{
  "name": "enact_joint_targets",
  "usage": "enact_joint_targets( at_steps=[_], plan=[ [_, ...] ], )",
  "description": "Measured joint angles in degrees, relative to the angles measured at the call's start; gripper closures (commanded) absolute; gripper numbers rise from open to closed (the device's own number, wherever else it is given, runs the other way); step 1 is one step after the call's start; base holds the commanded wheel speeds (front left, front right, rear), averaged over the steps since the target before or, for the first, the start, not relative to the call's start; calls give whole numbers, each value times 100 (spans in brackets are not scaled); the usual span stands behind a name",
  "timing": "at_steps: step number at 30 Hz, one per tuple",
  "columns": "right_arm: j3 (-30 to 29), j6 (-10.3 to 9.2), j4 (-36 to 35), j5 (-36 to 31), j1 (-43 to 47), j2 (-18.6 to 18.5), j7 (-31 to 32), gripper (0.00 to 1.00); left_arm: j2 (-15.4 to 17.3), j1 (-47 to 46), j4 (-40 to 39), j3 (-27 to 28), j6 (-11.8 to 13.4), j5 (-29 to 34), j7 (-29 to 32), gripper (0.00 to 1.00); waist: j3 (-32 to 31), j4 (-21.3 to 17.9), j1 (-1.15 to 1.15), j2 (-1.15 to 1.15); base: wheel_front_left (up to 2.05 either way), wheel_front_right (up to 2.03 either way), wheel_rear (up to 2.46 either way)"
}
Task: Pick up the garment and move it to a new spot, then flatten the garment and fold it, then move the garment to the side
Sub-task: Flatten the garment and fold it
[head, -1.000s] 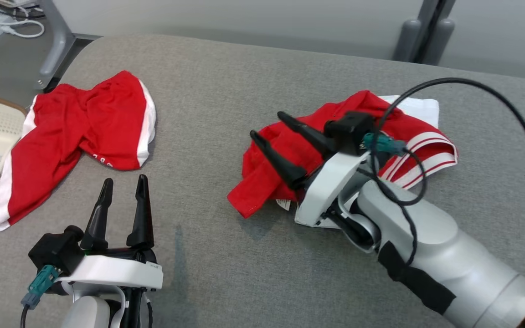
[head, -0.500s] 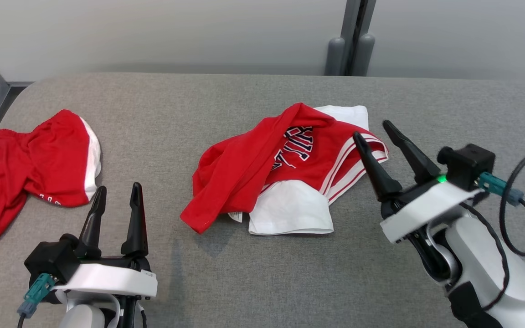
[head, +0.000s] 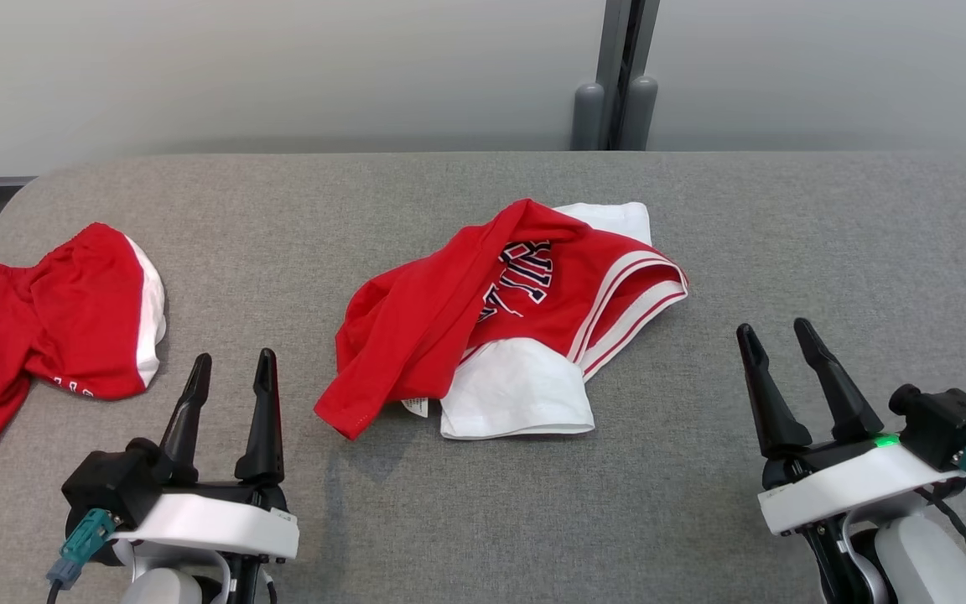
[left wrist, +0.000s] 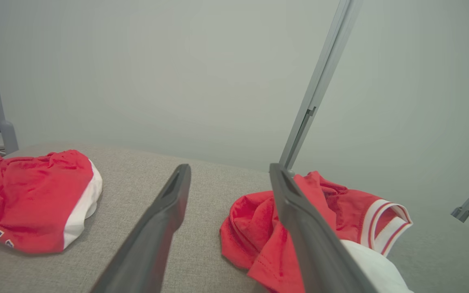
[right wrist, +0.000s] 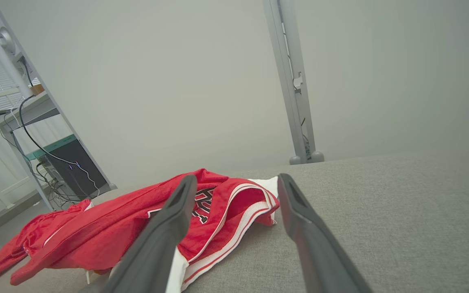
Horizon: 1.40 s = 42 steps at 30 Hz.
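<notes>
The red jersey (head: pixel 449 310) lies crumpled in the middle of the grey counter (head: pixel 785 235), red shorts (head: pixel 55 327) well apart to its left, while the left gripper (head: pixel 233 357) and right gripper (head: pixel 772 327) flank it, fingers spread open and empty.

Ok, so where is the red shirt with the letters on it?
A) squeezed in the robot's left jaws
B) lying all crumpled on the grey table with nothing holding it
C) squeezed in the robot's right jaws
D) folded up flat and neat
B: the red shirt lies bunched up on the grey table, while the left jaws and the right jaws stand open, apart from it.
</notes>
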Motion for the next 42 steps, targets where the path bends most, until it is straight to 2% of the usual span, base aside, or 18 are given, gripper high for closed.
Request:
enact_joint_targets(
  at_steps=[5,8,14,19,24,30,31,32,33,34,35,36,42],
  plan=[
    [-122,0,-85,-158,31,35,0,0,3,-1,66,-56,-23,68,0,0,-11,-2,0,0,0,0,0],
    [-187,0,-102,-196,65,53,0,0,9,-1,88,-307,-96,124,51,0,-35,18,0,0,0,0,0],
    [-256,0,-105,-249,124,69,0,0,175,-26,198,-1055,-221,276,545,0,-63,21,0,0,0,0,0],
    [-214,0,-96,-288,120,96,0,0,293,-153,465,-1212,-226,371,914,0,-80,-84,0,0,0,0,0],
    [-235,0,-92,-312,122,121,0,0,510,-213,738,-1434,-7,767,1313,0,-36,-235,0,0,0,0,0],
    [-227,0,-89,-341,117,167,0,0,575,-298,825,-1413,288,948,1330,2,52,-370,0,0,0,0,0],
    [-230,0,-89,-341,116,167,0,0,579,-307,828,-1405,330,953,1328,20,69,-385,0,0,0,0,0],
    [-238,0,-88,-344,115,166,0,0,592,-334,844,-1404,354,968,1333,51,83,-397,0,0,0,0,0],
    [-249,0,-88,-346,113,166,0,0,612,-368,847,-1395,367,971,1338,69,98,-406,0,0,0,0,0],
    [-258,0,-89,-347,113,167,0,0,628,-383,846,-1372,378,967,1338,84,112,-412,0,0,0,0,0],
    [-272,0,-89,-347,112,167,0,0,632,-383,849,-1355,378,942,1337,93,125,-413,0,0,0,0,0],
    [-282,0,-89,-349,112,170,0,0,638,-383,854,-1345,378,927,1334,100,135,-411,0,0,0,0,0],
    [-287,0,-66,-390,110,214,0,0,706,-417,853,-1281,381,833,1250,100,119,-336,0,0,0,0,0]
  ],
)
